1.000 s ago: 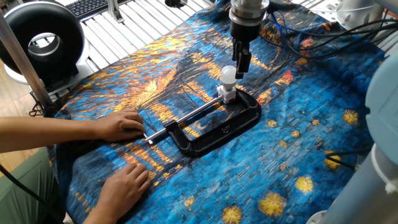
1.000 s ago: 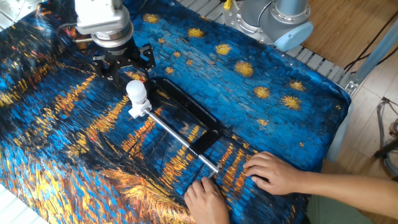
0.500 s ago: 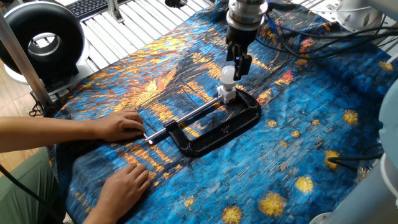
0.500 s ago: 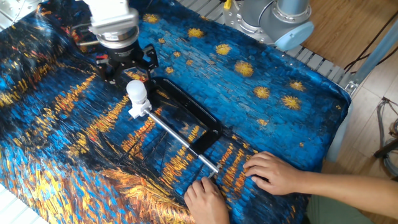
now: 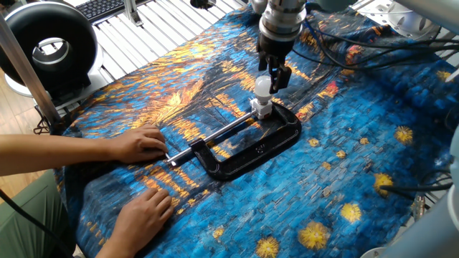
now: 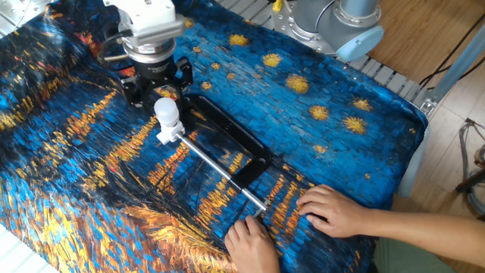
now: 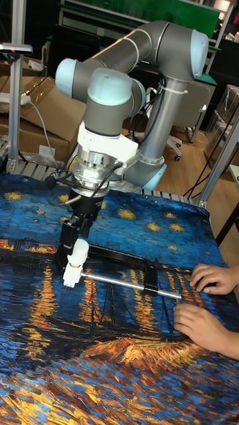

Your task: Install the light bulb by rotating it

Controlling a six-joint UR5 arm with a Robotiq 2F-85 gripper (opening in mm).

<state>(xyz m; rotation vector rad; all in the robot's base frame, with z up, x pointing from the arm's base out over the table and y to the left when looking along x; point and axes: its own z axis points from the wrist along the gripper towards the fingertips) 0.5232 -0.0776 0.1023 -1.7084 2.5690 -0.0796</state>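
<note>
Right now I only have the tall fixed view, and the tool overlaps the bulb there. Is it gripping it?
Observer: No. In the other fixed view the tool has its jaws spread wide, and the bulb sits clear of both.
Operator: Is the bulb standing straight?
Observer: In one fixed view it stands upright in the white socket at the end of the black clamp.
Operator: Anything behind the arm I can't see?
Observer: Loose cables hang above the cloth just beyond the tool.
</note>
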